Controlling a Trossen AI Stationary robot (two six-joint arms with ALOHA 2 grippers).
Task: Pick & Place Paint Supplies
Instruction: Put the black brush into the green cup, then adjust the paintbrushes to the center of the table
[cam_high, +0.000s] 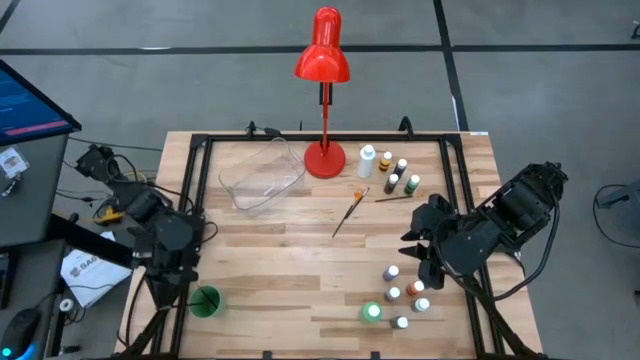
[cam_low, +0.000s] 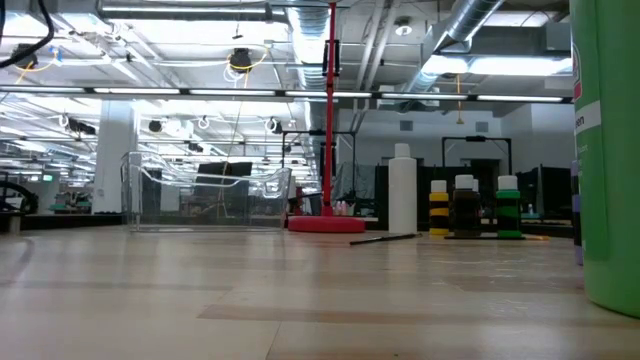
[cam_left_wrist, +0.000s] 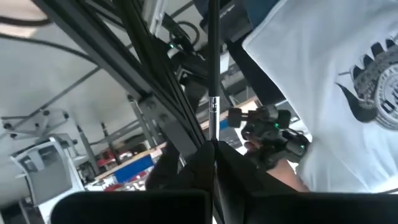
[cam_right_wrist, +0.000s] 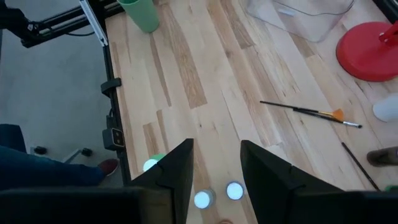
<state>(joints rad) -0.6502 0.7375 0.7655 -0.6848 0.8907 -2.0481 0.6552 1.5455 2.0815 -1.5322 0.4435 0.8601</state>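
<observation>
Nearest the low camera, a green bottle (cam_low: 608, 160) fills the right edge, standing upright; farther back a tall white bottle (cam_low: 402, 190) and three small capped bottles (cam_low: 467, 207) stand in a row, with a thin brush (cam_low: 382, 238) lying flat before them, beside the red lamp base (cam_low: 326, 224) and a clear container (cam_low: 205, 190). From above, the right gripper (cam_high: 424, 246) hovers with its jaws apart and empty, just beside the near cluster of bottles (cam_high: 405, 295); the orange-tipped brush (cam_high: 350, 211) lies diagonally, well apart from it. The left gripper (cam_high: 180, 270) sits at the table's left edge, near a green cup (cam_high: 205, 301). Its wrist view shows fingers (cam_left_wrist: 205, 165) together. The right wrist view shows two white caps (cam_right_wrist: 217, 195) between the spread fingers (cam_right_wrist: 177, 168).
</observation>
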